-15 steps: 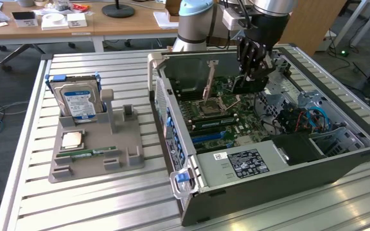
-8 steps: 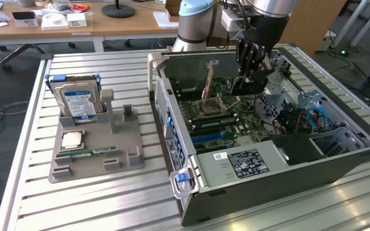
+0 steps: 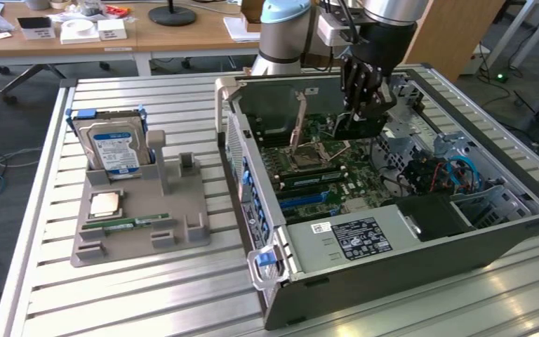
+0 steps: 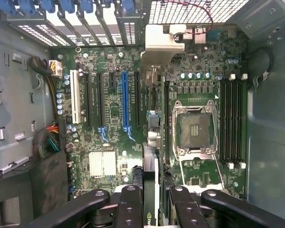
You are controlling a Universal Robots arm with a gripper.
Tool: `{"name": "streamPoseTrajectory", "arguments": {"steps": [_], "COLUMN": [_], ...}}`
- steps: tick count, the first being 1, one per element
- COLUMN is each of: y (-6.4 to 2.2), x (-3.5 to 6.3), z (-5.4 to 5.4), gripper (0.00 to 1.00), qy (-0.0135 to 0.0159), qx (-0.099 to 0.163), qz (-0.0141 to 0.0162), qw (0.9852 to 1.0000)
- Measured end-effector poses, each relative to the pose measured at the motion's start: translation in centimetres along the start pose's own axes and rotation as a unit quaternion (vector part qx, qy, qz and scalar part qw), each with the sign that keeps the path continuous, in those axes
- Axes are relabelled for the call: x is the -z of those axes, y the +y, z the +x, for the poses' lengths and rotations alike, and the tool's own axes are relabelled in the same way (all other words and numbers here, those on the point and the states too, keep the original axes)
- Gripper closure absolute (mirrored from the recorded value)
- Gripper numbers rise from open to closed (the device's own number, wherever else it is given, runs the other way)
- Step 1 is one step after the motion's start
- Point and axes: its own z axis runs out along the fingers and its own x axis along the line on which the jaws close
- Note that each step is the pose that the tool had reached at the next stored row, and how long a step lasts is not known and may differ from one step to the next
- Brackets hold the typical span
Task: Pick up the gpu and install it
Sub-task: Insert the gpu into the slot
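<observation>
Gripper (image 3: 363,111) sits inside the open grey sheet-metal case (image 3: 494,232), clamped on the gpu (image 3: 358,126). The gpu is a thin, flat, dark board held on edge directly under the gripper, over the green motherboard (image 3: 344,186). Whether it touches a slot cannot be told.

Wrist view: two black jointed fingers (image 4: 130,204) pinch the card. Its bent silver bracket (image 4: 162,43) is at the end far beyond the fingertips. One blue slot (image 4: 125,102) and one white slot (image 4: 76,97) lie beside the card.

Well off to the exterior view's left of the gripper is one grey moulded tray (image 3: 124,242). It holds one hard drive (image 3: 115,147), one RAM stick (image 3: 134,223) and one square chip (image 3: 107,203).

case (image 3: 494,239) open | CPU latch (image 3: 300,116) up nr gripper (image 3: 363,112) | blue slot (image 4: 125,99) clr
</observation>
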Motion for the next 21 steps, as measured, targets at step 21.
{"name": "streamPoseTrajectory", "arguments": {"steps": [21], "y": [-0.06], "x": [0.01], "z": [0.99], "gripper": [0.74], "qy": [0.0001], "qx": [0.0], "qz": [-0.0047], "qw": [1.0]}}
